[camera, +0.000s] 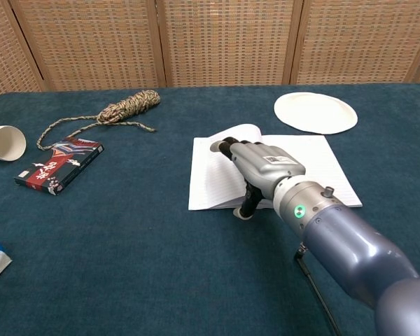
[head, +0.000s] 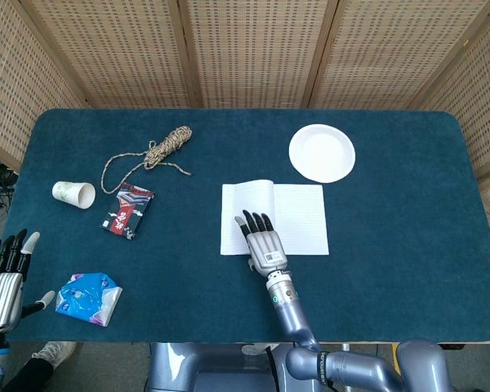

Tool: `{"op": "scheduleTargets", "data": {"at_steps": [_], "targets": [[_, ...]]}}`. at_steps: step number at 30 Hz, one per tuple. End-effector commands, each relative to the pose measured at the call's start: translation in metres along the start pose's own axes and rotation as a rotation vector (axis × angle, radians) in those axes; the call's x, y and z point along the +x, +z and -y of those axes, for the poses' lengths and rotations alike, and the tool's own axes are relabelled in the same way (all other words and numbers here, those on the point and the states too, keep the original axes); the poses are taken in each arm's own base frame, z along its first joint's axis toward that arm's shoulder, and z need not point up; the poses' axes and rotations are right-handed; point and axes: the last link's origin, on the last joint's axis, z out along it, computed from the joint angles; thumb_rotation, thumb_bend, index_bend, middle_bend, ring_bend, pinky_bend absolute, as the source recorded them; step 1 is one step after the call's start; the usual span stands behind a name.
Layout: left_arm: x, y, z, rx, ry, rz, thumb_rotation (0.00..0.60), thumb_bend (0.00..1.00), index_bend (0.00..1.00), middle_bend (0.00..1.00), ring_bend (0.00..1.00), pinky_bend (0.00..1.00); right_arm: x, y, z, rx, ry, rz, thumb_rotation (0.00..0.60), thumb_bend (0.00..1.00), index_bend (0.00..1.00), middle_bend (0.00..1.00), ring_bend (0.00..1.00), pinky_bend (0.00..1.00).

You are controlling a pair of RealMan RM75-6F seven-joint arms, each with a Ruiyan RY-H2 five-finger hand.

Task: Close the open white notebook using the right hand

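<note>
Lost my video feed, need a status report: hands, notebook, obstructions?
Right hand open over notebook, holding nothing. Left hand open, idle at table's near-left edge. Notebook open, flat. Nothing on pages.

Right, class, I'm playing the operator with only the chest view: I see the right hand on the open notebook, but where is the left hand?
Observer: The head view shows the left hand at the near left corner of the table, fingers apart, holding nothing.
Operator: Is anything lying near it?
Observer: Yes, a blue and white packet lies on the cloth close to its right.
</note>
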Motion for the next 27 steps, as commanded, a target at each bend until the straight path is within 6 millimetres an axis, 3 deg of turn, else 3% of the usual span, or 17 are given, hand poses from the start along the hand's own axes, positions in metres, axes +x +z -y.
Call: {"op": "scheduleTargets", "data": {"at_steps": [1,16,27], "targets": [[0.0,0.0,0.0,0.002,-0.001,0.0,0.6,0.07,0.0,0.0,0.0,0.0,-0.002,0.003,0.001,-0.002,0.008,0.003,0.6,0.36,0.0,0.0,0.0,0.0],[-0.002,0.002,0.002,0.013,0.001,0.009,0.6,0.07,0.0,0.0,0.0,0.0,-0.006,0.017,-0.004,-0.022,-0.009,-0.011,0.6,0.36,0.0,0.0,0.0,0.0],[-0.001,0.002,0.003,0.015,-0.001,0.009,0.6,0.07,0.0,0.0,0.0,0.0,-0.014,0.016,-0.002,-0.021,0.003,0.01,0.6,0.36,0.0,0.0,0.0,0.0]]}}
